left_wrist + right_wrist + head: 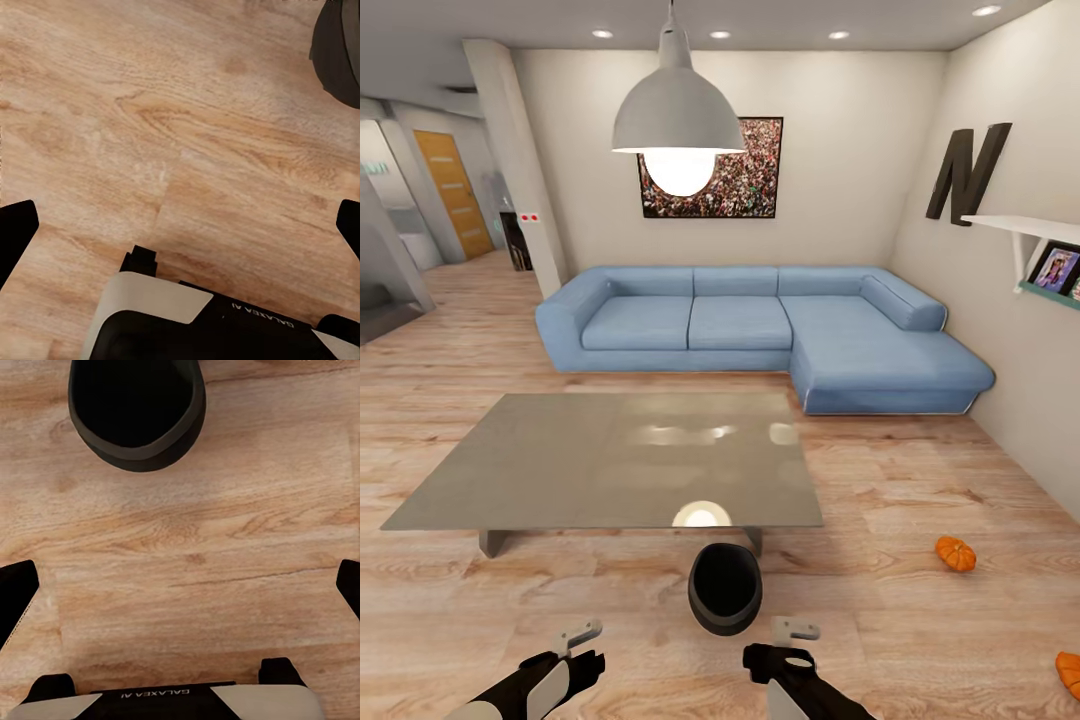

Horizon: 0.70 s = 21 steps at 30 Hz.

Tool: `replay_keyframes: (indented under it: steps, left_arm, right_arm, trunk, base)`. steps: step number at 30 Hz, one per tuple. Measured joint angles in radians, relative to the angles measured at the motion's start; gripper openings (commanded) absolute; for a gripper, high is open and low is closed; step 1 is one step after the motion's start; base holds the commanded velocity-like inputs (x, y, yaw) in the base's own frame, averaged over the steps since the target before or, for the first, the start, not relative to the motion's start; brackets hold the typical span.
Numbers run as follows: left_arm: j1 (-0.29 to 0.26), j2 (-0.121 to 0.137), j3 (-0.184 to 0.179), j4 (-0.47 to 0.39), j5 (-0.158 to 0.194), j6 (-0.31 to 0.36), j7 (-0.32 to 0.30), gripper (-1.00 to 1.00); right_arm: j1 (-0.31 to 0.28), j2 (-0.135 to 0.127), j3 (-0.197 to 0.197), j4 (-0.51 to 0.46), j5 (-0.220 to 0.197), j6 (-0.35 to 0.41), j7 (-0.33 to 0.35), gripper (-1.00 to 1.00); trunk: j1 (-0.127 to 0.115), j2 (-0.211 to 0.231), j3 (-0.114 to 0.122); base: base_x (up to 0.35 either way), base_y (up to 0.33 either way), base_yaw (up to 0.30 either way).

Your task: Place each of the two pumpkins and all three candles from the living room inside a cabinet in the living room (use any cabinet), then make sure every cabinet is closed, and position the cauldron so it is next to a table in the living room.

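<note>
cauldron (pixel 725 590) sits on floor (pixel 880 620) just beside tabletop (pixel 540 470) near edge, so that bit looks done; 2 pumpkins (pixel 955 553) loose on floor to the right, not yet stowed; left claw (pixel 582 640) & right claw (pixel 795 635) both open, empty.

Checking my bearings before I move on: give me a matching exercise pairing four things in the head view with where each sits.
Things:
1. squat black cauldron
2. small round orange pumpkin
3. blue L-shaped sofa
4. low table with a glossy grey top

Places:
A. against the back wall, under the framed picture
B. on the wood floor, off to the right of the table
C. mid-room, between sofa and cauldron
D. on the floor at the table's near edge, just ahead of both grippers

Pairs: 1-D, 2-B, 3-A, 4-C
</note>
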Motion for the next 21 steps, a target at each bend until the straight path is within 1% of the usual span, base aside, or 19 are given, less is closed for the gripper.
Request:
replay_keyframes:
  steps: [6,21]
  left_arm:
    - [0.000,0.000,-0.001,0.000,0.001,0.000,0.001,1.00]
    - [0.000,0.001,0.002,0.000,-0.001,0.000,-0.002,1.00]
  right_arm:
    - [0.000,0.000,0.000,-0.002,0.002,0.000,0.018,1.00]
    - [0.000,0.001,-0.001,-0.003,0.000,0.001,0.018,1.00]
  trunk:
    - [0.000,0.000,0.000]
    - [0.000,0.000,0.000]
  base:
    - [0.000,0.000,0.273]
    - [0.000,0.000,0.291]
